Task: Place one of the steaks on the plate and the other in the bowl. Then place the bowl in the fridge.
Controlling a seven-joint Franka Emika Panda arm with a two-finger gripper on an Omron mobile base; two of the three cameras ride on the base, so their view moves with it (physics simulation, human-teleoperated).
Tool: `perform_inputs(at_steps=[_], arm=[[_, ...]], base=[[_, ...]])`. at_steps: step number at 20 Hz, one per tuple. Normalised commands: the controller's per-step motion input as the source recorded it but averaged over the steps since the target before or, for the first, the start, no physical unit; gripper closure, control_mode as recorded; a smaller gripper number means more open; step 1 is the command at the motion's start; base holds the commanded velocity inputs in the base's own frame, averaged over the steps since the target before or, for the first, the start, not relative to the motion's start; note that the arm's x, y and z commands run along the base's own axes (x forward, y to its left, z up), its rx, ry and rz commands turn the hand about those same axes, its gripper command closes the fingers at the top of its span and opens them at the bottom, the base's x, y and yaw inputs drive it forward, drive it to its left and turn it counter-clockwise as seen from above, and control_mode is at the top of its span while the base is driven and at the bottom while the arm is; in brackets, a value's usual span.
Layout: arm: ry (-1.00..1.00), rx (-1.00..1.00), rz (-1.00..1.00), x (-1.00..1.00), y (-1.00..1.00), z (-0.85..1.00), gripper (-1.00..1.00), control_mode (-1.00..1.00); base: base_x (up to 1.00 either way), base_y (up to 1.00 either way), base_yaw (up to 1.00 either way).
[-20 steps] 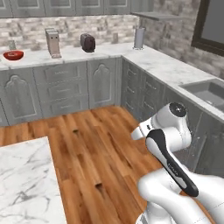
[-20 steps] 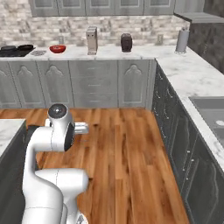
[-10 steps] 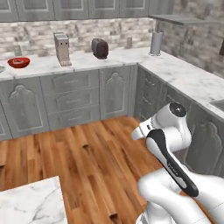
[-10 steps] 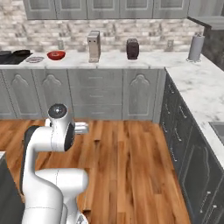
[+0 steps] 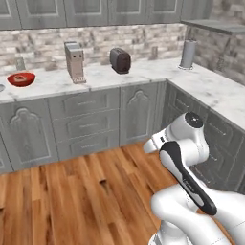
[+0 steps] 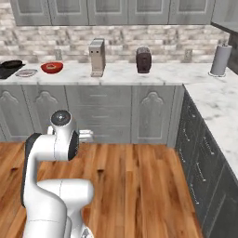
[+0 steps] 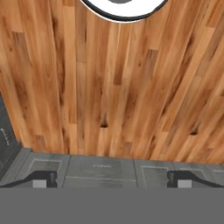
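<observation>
Well, I see the long grey-veined white marble counter (image 6: 153,74) carrying the glossy, shallow bright red bowl (image 6: 51,67), something reddish inside, with a flat grey plate (image 6: 26,72) just beside it. I judge the bowl stiff, light, slippery; I'd pinch its rim. My gripper (image 7: 109,178) hangs wide open, empty, over floorboards.

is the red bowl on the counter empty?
No. In the left base view the red bowl on the marble counter has a reddish piece with a pale patch lying in it.

Red bowl (image 5: 21,79) on the marble counter (image 5: 119,76)
</observation>
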Motion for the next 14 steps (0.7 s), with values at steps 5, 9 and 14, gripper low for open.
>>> perform_inputs(at_steps=[5,9,14], arm=[[0.0,0.0,0.0,0.0,0.0,0.0,-1.0,1.0],[0.0,0.0,0.0,0.0,0.0,0.0,-1.0,1.0],[0.0,0.0,0.0,0.0,0.0,0.0,-1.0,1.0]], base=[[0.9,0.3,0.0],[0.89,0.35,0.0],[0.84,0.51,0.0]])
